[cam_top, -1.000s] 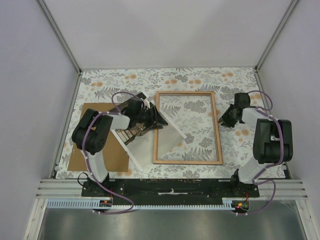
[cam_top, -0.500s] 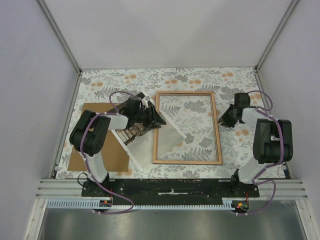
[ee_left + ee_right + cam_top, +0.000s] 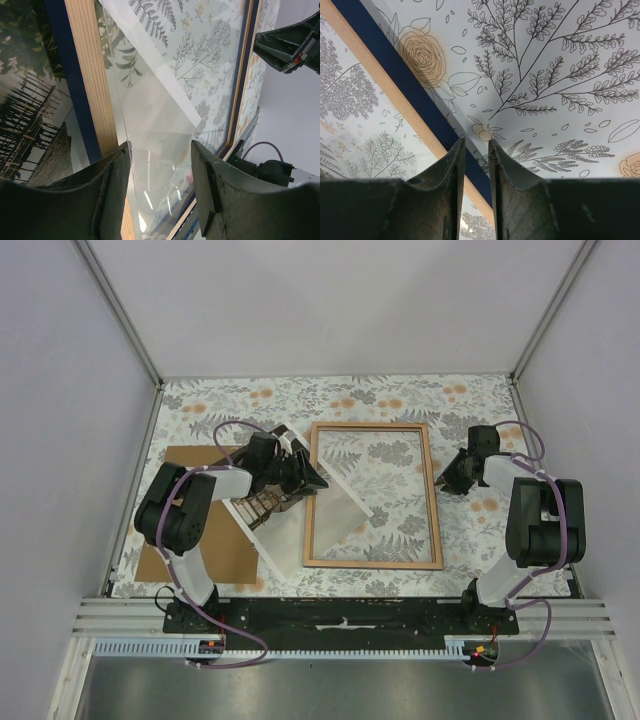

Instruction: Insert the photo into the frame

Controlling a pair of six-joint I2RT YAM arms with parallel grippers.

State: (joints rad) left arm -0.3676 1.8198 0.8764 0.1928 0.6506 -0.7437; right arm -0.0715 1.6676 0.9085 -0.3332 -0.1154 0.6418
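The frame [image 3: 370, 426] lies flat on the flowered tablecloth [image 3: 400, 395], with its light wood side up. The photo [image 3: 285, 540] lies slanted at the left side of the frame, print side up. One of its corners reaches inside the frame and shows pale through the glass, and the rest lies outside the left rail. In the left wrist view the wood rail [image 3: 87, 75] crosses over the photo [image 3: 25, 130], so the sheet passes below the rail there.

The left gripper [image 3: 308, 480] is at the left rail of the frame, above the photo. Its jaws [image 3: 160, 150] stand apart, and between them I see only the glass and the pale sheet, nothing clamped.

The right gripper [image 3: 443, 478] is at the right rail of the frame. In its own view the jaws [image 3: 476, 145] are nearly together, and the dark blue and wood edge of the frame [image 3: 405, 80] passes below the fingertips, so it does not grip this rail.

A brown backing panel [image 3: 195, 540] lies left of the frame, partly below the photo.
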